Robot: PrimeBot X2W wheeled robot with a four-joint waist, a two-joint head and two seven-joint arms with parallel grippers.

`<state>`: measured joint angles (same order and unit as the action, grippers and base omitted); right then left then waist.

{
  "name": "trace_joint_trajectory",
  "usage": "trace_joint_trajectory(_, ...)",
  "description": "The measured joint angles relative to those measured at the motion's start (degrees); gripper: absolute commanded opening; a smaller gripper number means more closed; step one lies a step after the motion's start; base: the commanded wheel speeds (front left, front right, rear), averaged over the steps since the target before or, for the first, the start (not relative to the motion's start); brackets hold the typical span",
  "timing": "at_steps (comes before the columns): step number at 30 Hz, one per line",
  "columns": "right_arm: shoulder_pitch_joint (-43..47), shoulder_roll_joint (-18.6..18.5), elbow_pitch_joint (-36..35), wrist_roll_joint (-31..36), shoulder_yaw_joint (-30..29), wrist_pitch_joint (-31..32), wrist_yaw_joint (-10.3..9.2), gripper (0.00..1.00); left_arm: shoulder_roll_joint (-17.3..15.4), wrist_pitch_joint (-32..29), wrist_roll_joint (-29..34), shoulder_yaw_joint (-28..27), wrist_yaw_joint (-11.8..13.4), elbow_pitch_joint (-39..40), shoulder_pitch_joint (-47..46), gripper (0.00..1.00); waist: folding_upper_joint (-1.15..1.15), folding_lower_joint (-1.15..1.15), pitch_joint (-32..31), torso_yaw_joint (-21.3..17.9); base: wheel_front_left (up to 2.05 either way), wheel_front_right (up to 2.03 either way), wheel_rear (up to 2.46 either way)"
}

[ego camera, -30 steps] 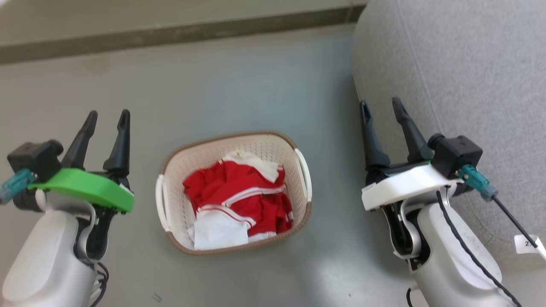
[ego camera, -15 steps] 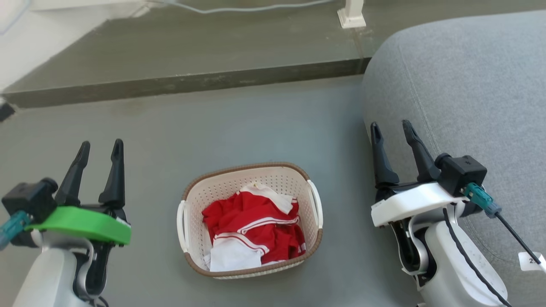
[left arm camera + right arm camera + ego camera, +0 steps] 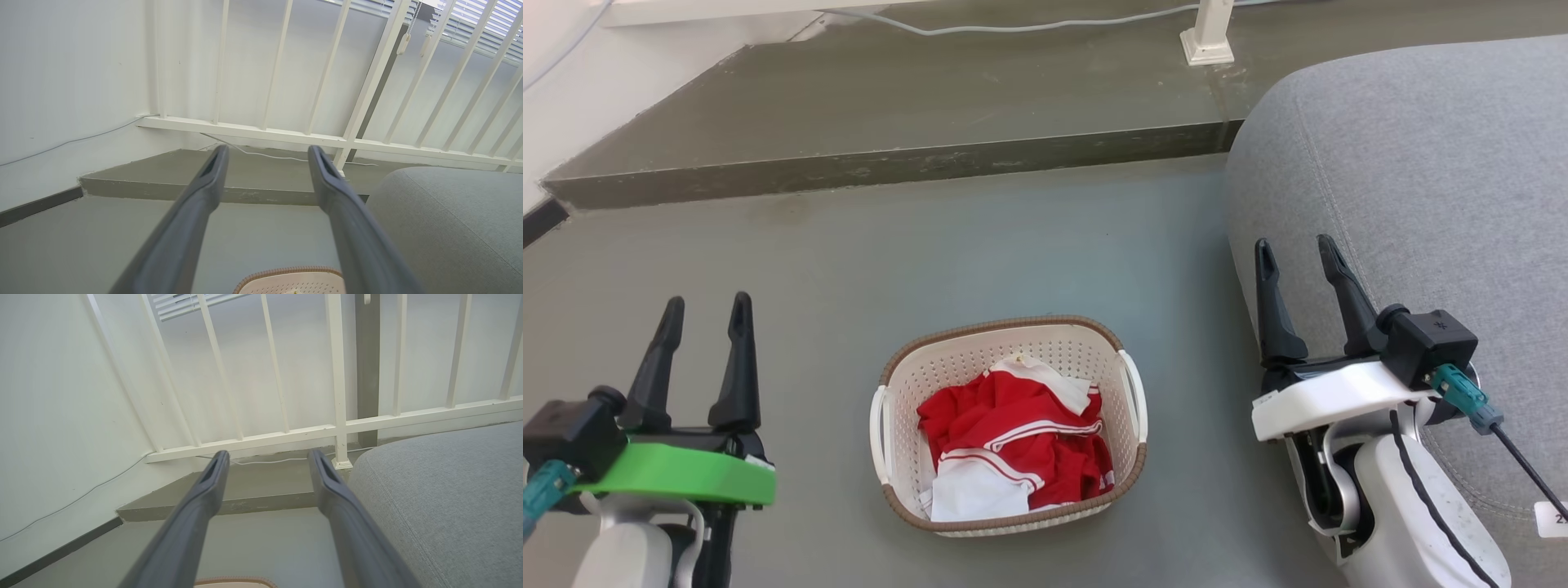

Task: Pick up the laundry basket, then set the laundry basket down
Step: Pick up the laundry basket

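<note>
The laundry basket (image 3: 903,384), cream-white and perforated with a brown rim and two white side handles, sits on the grey floor in the lower middle of the head view. Red and white clothes (image 3: 1013,445) lie inside it. My left gripper (image 3: 707,306) hangs open well to the basket's left, nothing between its fingers. My right gripper (image 3: 1297,249) stands open to the basket's right, close beside the grey sofa. A strip of the basket's rim (image 3: 286,272) shows at the bottom of the left wrist view, and a sliver of that rim (image 3: 235,582) in the right wrist view. Both own grippers (image 3: 265,157) (image 3: 267,459) point at the railing.
A grey sofa (image 3: 1421,188) fills the right side. A raised step (image 3: 890,159) crosses the floor behind the basket, with a white railing (image 3: 327,139), its post (image 3: 1207,37) and a cable (image 3: 1013,28) on it. A white wall (image 3: 61,81) stands at the left.
The head camera has tilted up, so the step, post and cable have come into view and the basket sits lower in the picture. Both grippers stay open beside the basket.
</note>
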<state>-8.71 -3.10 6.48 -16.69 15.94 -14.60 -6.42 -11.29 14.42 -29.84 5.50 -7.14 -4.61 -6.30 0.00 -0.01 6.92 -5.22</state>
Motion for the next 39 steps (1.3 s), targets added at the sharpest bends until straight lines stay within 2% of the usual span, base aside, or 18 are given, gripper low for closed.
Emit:
trace_joint_trajectory(19,1.21,0.07,-1.14,1.7,-0.41,0.0,1.05,1.0,2.66,0.0,2.89,-1.66,0.0,4.01,3.93,1.0,0.0,0.0,0.48,-0.24,0.0,0.0,0.0)
trace_joint_trajectory(39,2.11,0.11,-1.16,1.7,-0.57,0.0,1.36,1.0,3.25,0.0,3.35,-2.08,0.0,4.98,5.19,1.0,0.0,0.0,1.06,-0.82,0.0,0.0,0.0)
